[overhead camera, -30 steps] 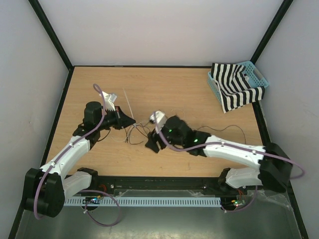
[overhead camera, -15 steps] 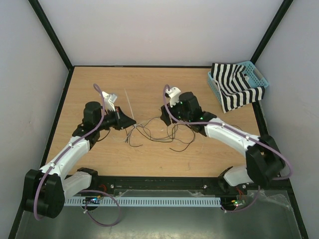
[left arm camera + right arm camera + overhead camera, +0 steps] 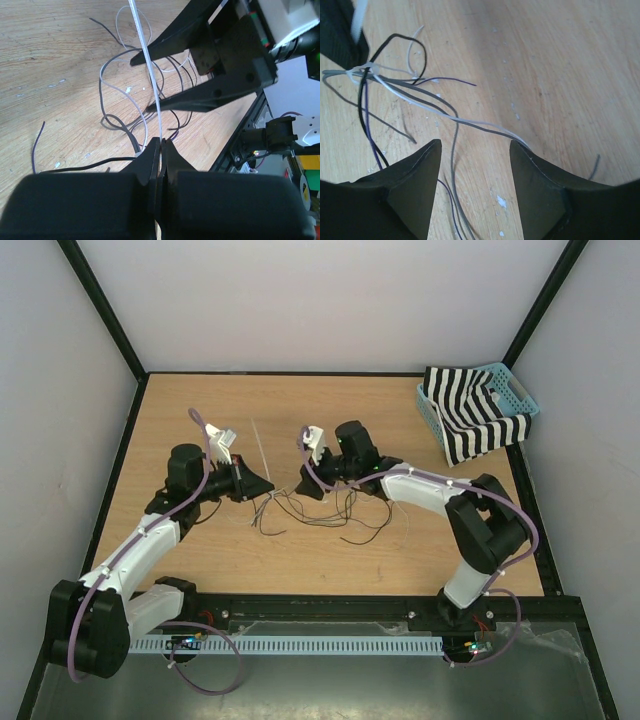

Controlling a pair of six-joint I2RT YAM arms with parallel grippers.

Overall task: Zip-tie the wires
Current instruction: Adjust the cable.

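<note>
The wires (image 3: 322,510) lie in loose loops on the wooden table, thin black and pale grey strands (image 3: 122,97). A white zip tie (image 3: 150,70) is wrapped round one end of the bunch (image 3: 361,70), and its long tail (image 3: 258,448) points to the back. My left gripper (image 3: 263,484) is shut on that tail (image 3: 161,142). My right gripper (image 3: 302,486) faces it from the right, open, just over the wires. Strands run on the table under the gap between its fingers (image 3: 475,145), and nothing is gripped. Its two black fingers (image 3: 200,102) show in the left wrist view.
A blue basket (image 3: 522,392) holding a black-and-white striped cloth (image 3: 470,418) stands at the back right corner. Black frame rails edge the table on all sides. The right arm's elbow (image 3: 488,525) is bent over the right half of the table.
The right arm swung from the front centre to the back, then left toward the left gripper, and the wires now lie spread out. The left gripper stayed put, shut on the zip tie.
</note>
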